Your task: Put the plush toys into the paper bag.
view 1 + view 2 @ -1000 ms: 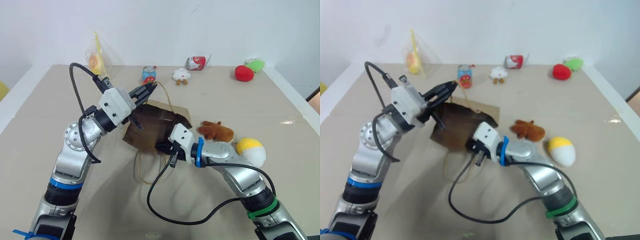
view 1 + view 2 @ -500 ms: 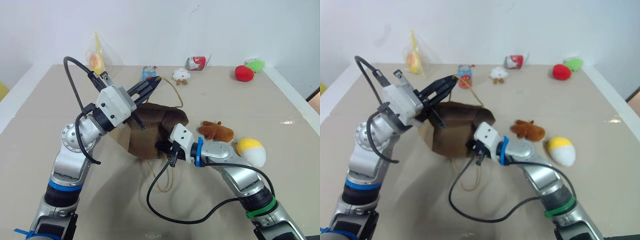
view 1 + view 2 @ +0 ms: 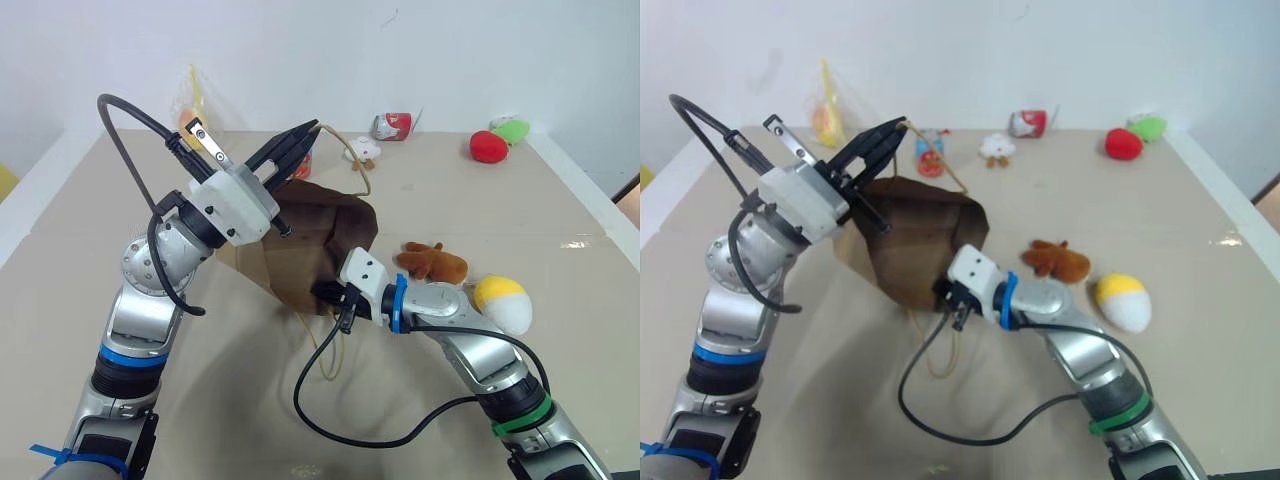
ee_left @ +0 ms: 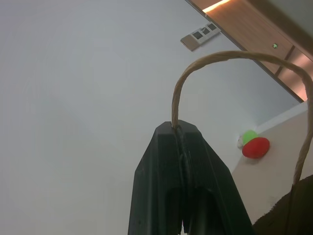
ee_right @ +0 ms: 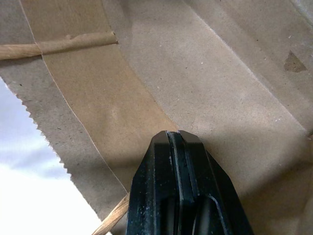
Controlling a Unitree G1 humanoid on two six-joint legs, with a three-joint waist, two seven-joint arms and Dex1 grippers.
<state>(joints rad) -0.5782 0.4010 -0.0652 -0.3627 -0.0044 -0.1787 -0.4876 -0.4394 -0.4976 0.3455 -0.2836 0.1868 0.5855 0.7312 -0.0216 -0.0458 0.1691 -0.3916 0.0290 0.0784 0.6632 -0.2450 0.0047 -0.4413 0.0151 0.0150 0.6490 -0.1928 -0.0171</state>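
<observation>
The brown paper bag (image 3: 312, 240) hangs tilted above the table, stretched between my two grippers. My left gripper (image 3: 308, 128) is raised and shut on one tan cord handle (image 4: 195, 68), seen in the left wrist view looping out of the fingertips (image 4: 168, 134). My right gripper (image 3: 322, 294) is shut at the bag's lower rim, its fingers (image 5: 161, 147) lying against the paper. The bag's other handle (image 3: 330, 350) dangles to the table. The brown furry plush toy (image 3: 433, 262) and the white egg-shaped one with a yellow end (image 3: 503, 303) lie on the table right of the bag.
Along the far edge are a red plush (image 3: 488, 146), a green plush (image 3: 512, 129), a small white plush with orange feet (image 3: 362, 150), a tipped can (image 3: 392, 125), an upright can (image 3: 930, 155) and a clear bag with yellow contents (image 3: 193, 115).
My left gripper has risen with the cord handle, pulling the bag up off the table and spreading it. The right gripper has stayed at the bag's lower rim.
</observation>
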